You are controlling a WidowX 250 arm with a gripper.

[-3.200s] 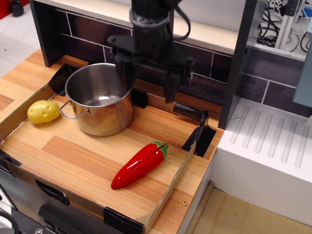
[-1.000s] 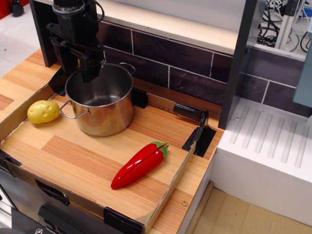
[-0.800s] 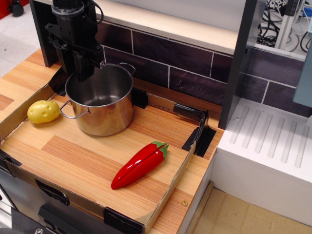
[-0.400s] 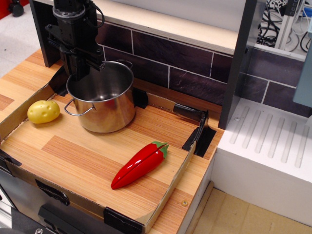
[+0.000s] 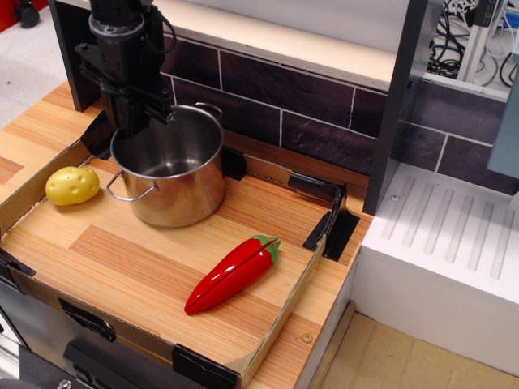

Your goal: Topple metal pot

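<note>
The metal pot stands upright at the back left of the wooden tray, shiny, with wire loop handles at the front left and the back. My gripper comes down from above at the pot's back-left rim. Its fingers are close together, apparently one on each side of the rim, pinching the pot's wall. The pot's inside is empty.
A yellow potato lies just left of the pot. A red chili pepper lies front right of it. Low cardboard walls edge the tray, a dark tiled wall runs behind, and a white drain rack is to the right.
My gripper moved from the pot's back-right rim to its back-left rim, lowered and closed on it. The pot has shifted slightly to the right, away from the potato.
</note>
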